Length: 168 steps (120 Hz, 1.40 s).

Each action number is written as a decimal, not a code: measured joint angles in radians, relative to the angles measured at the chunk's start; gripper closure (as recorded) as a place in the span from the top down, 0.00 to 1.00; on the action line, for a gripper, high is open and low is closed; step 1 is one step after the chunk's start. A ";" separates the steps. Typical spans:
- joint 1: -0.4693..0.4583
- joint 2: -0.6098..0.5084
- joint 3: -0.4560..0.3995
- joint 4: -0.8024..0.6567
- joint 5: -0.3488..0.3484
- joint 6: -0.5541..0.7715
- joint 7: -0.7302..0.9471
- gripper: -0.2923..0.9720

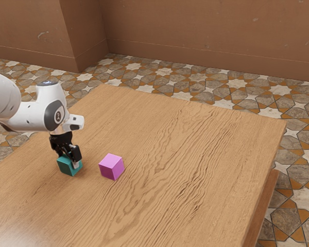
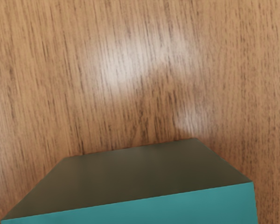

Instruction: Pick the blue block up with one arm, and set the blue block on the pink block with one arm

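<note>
- On the wooden table (image 1: 195, 154), toward the exterior view's left, our black gripper (image 1: 71, 155) is down at the top of the blue block (image 1: 66, 167).
- We cannot tell whether the gripper is apart or clamped on the block.
- The blue block, teal in shade, looks to rest on the table; in the wrist view it lies just under our hand.
- The pink block (image 1: 112, 166) stands near it, toward the exterior view's right, with bare wood between the two.
</note>
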 joint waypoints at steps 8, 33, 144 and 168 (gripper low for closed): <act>0.000 0.001 0.000 0.000 -0.003 0.000 0.001 0.65; 0.000 0.005 0.000 0.000 -0.005 0.002 -0.001 0.55; -0.053 -0.140 -0.066 0.041 0.028 -0.061 -0.143 0.51; -0.064 -0.142 -0.125 0.041 0.052 -0.084 -0.231 0.52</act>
